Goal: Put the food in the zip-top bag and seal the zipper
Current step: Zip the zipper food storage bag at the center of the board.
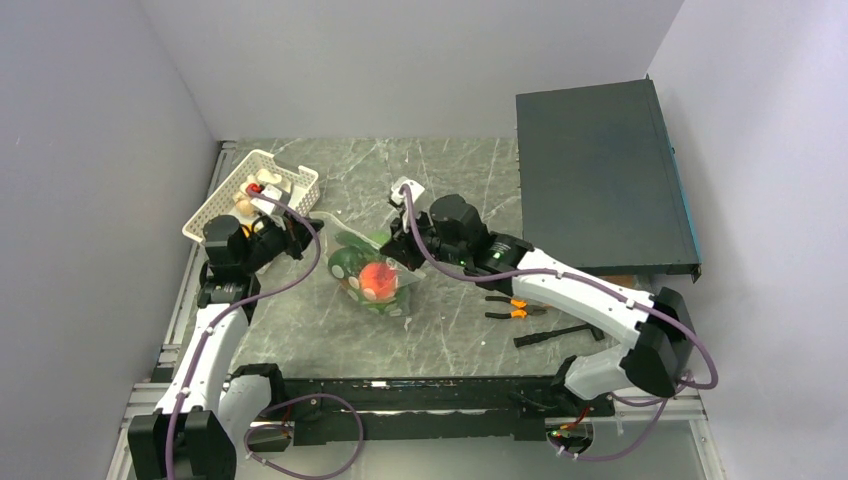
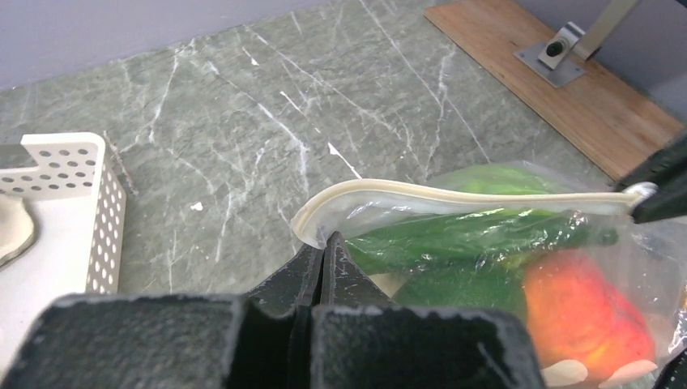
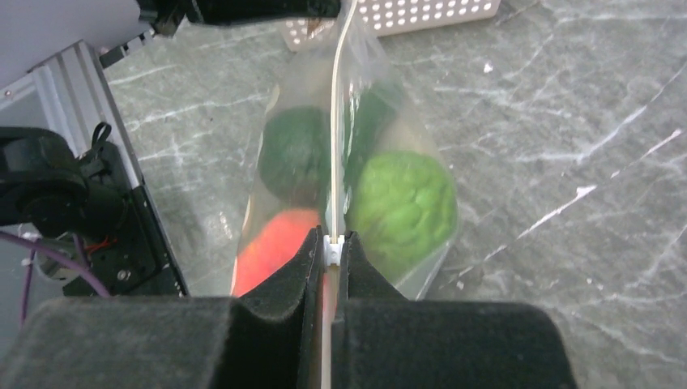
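Black right gripper pinches one end of the zipper, left gripper clamped just under its other end — between them the thin, slippery zip-top bag sags with food, so that stiffer strip looks the surest hold.

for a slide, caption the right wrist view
Right pincer shut on the zipper of a zip-top bag holding lettuce and a red-orange fruit.

Count: one clear crinkly plastic zip-top bag. Inside it are one red-orange round fruit, one bright green leafy lettuce lump and one dark green round fruit; further pieces are too hidden to tally. On the table: one white perforated plastic basket, one dark flat metal case, one pair of orange-handled pliers.
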Robot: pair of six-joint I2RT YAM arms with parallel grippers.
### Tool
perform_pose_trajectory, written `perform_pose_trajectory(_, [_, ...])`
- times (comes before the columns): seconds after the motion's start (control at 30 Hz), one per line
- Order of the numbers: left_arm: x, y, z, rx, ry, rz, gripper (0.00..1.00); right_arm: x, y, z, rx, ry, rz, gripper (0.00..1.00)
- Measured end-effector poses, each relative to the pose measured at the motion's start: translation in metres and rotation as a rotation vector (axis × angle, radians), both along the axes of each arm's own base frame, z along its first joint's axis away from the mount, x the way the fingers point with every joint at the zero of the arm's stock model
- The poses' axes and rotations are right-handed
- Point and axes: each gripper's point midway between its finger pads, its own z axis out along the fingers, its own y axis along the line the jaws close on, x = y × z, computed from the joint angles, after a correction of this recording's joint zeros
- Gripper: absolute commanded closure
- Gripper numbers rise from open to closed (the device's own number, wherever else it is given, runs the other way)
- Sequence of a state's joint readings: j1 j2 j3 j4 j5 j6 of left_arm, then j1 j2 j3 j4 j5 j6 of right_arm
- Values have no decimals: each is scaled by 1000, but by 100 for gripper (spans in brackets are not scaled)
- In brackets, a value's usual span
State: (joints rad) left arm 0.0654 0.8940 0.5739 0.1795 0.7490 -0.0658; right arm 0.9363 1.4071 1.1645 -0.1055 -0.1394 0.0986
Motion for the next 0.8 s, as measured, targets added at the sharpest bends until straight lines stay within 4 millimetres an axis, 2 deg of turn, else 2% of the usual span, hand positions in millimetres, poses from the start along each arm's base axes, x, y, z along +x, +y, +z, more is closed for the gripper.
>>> perform_pose_trajectory(0.23, [6, 9, -4, 8, 12, 55, 100, -20, -26, -12, -17, 48, -13, 100])
perform_pose_trajectory(0.53, [10, 13, -10, 9, 33, 71, 100, -36, -48, -30, -32, 83, -25, 100])
perform_pose_trajectory(0.7, [9, 12, -9, 7, 30, 63, 100, -38, -50, -32, -34, 89, -25, 83])
perform_pose_trajectory(0.8, [9, 11, -9, 6, 30, 56, 100, -39, -52, -31, -32, 90, -26, 80])
